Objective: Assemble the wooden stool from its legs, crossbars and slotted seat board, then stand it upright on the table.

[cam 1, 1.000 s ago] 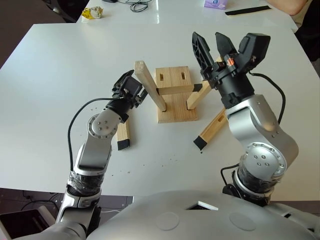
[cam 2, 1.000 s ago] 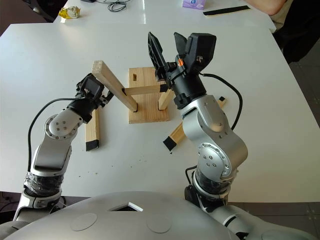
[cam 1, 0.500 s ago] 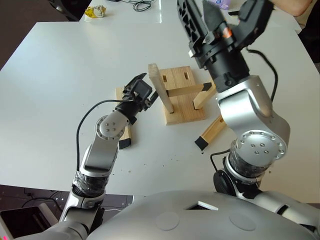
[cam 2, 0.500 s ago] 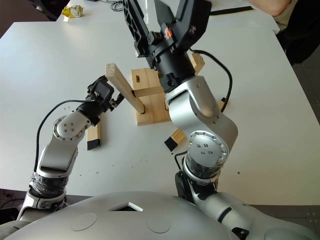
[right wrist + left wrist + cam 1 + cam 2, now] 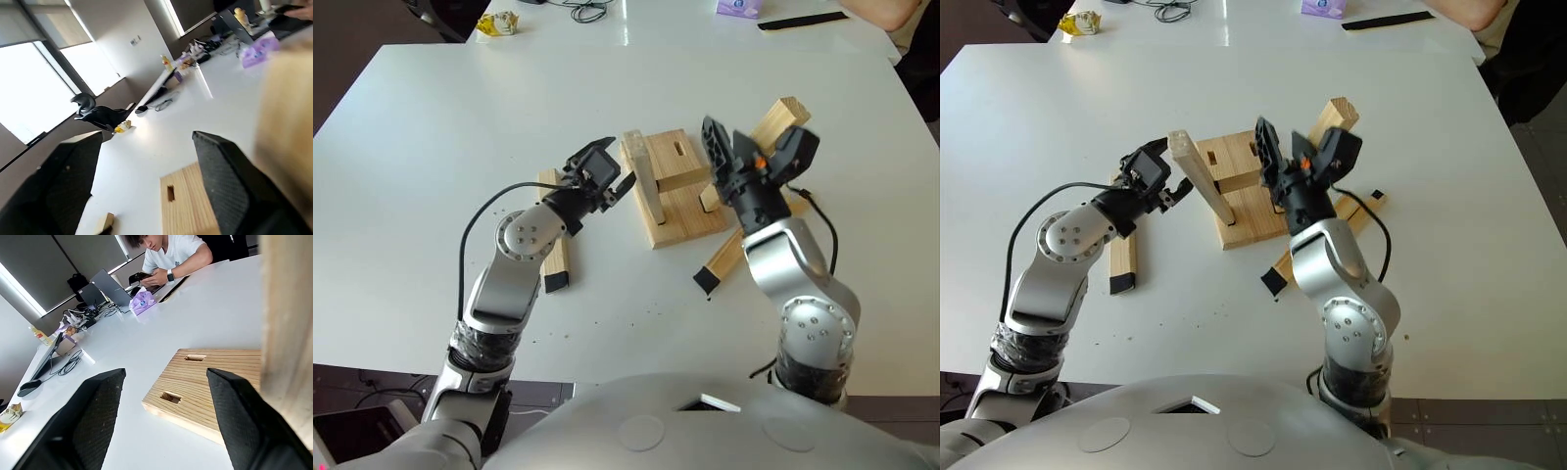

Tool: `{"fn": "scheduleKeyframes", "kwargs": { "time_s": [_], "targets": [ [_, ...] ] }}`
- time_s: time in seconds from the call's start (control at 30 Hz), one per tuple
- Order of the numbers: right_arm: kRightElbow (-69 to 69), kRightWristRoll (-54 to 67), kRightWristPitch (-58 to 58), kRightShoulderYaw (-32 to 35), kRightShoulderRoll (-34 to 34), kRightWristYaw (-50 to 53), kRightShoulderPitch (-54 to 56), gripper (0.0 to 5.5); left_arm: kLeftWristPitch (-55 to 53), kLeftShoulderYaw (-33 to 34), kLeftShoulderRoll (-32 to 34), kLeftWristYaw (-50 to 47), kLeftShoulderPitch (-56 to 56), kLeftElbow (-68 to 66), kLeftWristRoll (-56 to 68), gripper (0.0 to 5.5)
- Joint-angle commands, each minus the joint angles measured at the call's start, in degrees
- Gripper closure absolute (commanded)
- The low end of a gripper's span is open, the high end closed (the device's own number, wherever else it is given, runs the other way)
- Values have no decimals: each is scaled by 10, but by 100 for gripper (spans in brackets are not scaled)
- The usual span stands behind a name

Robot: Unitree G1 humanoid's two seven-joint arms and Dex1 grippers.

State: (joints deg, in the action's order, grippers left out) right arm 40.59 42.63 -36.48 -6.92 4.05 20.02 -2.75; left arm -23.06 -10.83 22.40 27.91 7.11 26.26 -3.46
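You had both spread wide, holding nothing: left gripper [image 5: 615, 164] just beside the upright leg [image 5: 643, 186], right gripper [image 5: 722, 137] by the seat board [image 5: 677, 217].

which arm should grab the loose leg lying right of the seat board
Probably right. The loose leg lies on the table beside the right forearm, below the open right gripper. The left gripper is across the seat board, by the standing leg.
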Motion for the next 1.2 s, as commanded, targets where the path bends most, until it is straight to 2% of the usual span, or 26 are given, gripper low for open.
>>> {"fn": "scheduleKeyframes", "kwargs": {
  "time_s": [0.03, 0.2, 0.43, 0.7, 0.77, 0.9, 1.0, 1.2],
  "targets": [
    [-50, -14, 44, -36, 70, 7, -71, 210, 4, 2, 17, 28, 30, -17, 14, 242],
    [-42, -33, 90, -73, 60, 21, -73, 210, 8, 0, 23, 45, 46, -28, 21, 242],
    [46, -42, 97, -122, 62, 51, 50, 210, 10, -3, 25, 44, 47, -31, 22, 242],
    [69, -51, 87, -117, 50, 88, 143, 210, 15, -3, 25, 46, 54, -39, 23, 242],
    [49, -40, 85, -107, 39, 89, 114, 210, 15, -3, 25, 46, 53, -38, 23, 242],
    [-29, -38, 109, -98, 6, 47, -23, 210, 15, -5, 25, 47, 52, -38, 24, 242],
    [-80, -44, 125, -87, 8, 23, -88, 210, 16, -6, 27, 51, 55, -41, 26, 242],
    [-52, -51, 134, -88, 22, 7, -58, 210, 14, -8, 22, 47, 54, -39, 23, 242]
  ]
}}
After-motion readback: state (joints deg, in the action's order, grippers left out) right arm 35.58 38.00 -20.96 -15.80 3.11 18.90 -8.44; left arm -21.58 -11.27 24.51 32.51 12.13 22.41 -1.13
